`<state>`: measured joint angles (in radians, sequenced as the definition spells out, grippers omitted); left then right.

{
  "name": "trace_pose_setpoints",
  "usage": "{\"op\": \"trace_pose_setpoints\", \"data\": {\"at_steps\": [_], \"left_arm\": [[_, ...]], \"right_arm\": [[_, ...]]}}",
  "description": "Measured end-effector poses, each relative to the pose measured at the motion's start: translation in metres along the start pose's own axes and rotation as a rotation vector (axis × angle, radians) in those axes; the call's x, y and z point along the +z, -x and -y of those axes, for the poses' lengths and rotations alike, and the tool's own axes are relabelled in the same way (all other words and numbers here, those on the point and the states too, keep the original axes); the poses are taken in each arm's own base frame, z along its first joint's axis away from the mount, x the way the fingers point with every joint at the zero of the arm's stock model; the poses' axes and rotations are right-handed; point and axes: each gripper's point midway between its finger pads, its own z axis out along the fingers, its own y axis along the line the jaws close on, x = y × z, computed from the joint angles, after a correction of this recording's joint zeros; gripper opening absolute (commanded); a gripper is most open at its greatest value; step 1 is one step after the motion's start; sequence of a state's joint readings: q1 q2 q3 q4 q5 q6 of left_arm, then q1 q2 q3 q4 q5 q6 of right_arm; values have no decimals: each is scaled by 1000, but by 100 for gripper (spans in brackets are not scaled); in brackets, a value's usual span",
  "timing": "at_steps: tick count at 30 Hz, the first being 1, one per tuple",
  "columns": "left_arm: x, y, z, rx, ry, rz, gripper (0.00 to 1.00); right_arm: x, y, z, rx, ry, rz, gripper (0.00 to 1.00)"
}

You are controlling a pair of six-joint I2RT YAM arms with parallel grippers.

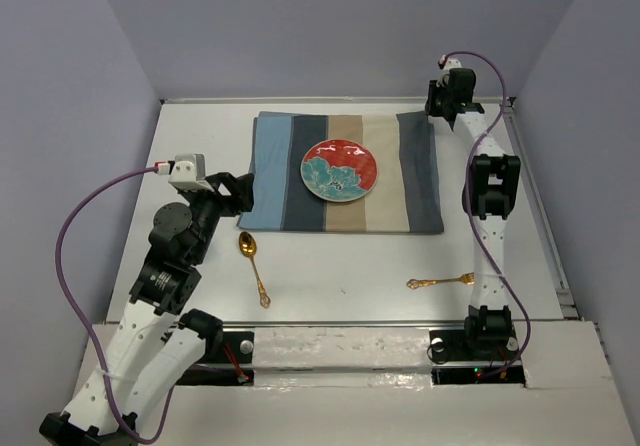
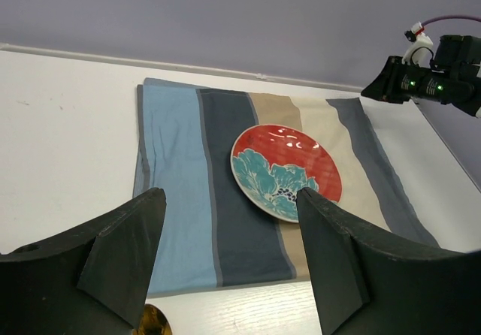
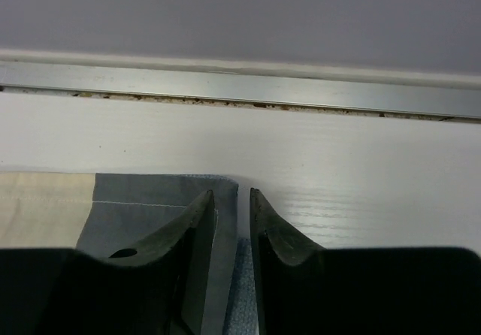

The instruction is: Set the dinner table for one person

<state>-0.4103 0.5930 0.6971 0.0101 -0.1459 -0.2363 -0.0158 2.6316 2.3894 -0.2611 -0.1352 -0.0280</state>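
Note:
The white dinner table (image 1: 340,266) carries a blue, grey and tan striped mat (image 1: 290,181) with a red and teal plate (image 1: 340,169) on it. A gold spoon (image 1: 252,261) lies left of centre, below the mat. A gold fork (image 1: 440,282) lies at the near right. My left gripper (image 1: 240,191) is open and empty over the mat's near left edge, facing the plate (image 2: 289,162). My right gripper (image 1: 442,116) is at the mat's far right corner. Its fingers (image 3: 195,222) are nearly closed with the mat's grey edge (image 3: 225,230) between them.
A metal rail (image 3: 240,87) runs along the table's far edge below the grey wall. The right arm's wrist (image 2: 436,79) shows at the upper right of the left wrist view. The spoon's bowl (image 2: 150,324) peeks out under the left finger.

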Motion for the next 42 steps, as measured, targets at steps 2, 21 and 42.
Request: {"op": "trace_pose_setpoints", "data": {"at_steps": [2, 21, 42], "left_arm": [[0, 0, -1, 0, 2, 1, 81], [-26, 42, -25, -32, 107, 167, 82], [-108, 122, -40, -162, 146, 541, 84]], "right_arm": [[0, 0, 1, 0, -2, 1, 44], [-209, 56, -370, 87, 670, 74, 71], [-293, -130, -661, 56, 998, -225, 93]]}}
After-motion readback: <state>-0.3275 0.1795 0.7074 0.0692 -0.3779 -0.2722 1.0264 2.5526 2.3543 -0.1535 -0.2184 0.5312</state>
